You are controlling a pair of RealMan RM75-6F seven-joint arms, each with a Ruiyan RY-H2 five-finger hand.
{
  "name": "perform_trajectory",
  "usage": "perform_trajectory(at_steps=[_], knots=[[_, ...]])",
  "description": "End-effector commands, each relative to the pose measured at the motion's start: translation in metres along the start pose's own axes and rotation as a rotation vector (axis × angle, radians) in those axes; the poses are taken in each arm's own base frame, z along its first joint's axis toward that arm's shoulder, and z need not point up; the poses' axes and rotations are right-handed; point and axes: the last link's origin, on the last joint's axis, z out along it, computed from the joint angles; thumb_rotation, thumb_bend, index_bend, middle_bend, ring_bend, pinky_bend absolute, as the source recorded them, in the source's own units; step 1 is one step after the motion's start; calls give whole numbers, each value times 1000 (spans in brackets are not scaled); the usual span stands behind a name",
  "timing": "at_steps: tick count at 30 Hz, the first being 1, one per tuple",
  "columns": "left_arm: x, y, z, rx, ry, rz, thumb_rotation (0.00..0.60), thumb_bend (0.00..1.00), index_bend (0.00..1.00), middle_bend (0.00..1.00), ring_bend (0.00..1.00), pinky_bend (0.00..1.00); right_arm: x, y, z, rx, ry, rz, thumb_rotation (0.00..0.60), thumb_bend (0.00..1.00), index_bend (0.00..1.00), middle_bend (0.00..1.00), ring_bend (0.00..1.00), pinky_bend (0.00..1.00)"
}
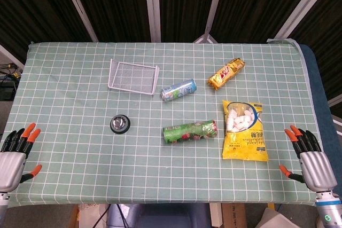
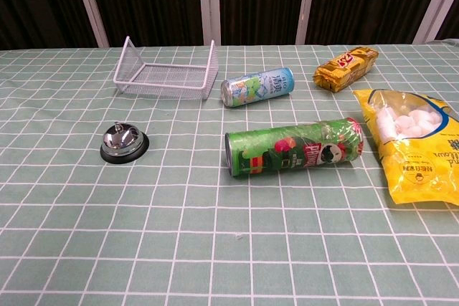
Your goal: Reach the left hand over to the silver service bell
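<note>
The silver service bell (image 1: 119, 124) with a black base stands on the checked tablecloth left of centre; the chest view shows the bell (image 2: 124, 142) at mid-left. My left hand (image 1: 15, 153) hovers at the table's front left corner, well to the left of the bell, fingers apart and holding nothing. At the front right corner my right hand (image 1: 310, 159) is open too, just right of the yellow bag. Neither hand shows in the chest view.
A white wire basket (image 1: 133, 77) sits behind the bell. A light blue can (image 1: 178, 90) and a green tube can (image 1: 191, 132) lie on their sides at centre. A gold snack pack (image 1: 226, 73) and a yellow marshmallow bag (image 1: 245, 130) lie to the right.
</note>
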Motion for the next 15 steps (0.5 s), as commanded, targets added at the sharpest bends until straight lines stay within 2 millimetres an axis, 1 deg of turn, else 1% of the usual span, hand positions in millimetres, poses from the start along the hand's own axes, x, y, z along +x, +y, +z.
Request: perform_trajectory(at_steps=[1, 15], knots=[[0, 0, 0, -1, 2, 0, 600, 267, 0, 0, 0, 0, 0, 0, 0, -1, 0, 2, 600, 246, 0, 0, 0, 0], [-1, -1, 0, -1, 4, 4, 600, 267, 0, 0, 0, 0, -1, 0, 0, -8, -30, 3, 600, 247, 0, 0, 0, 0]])
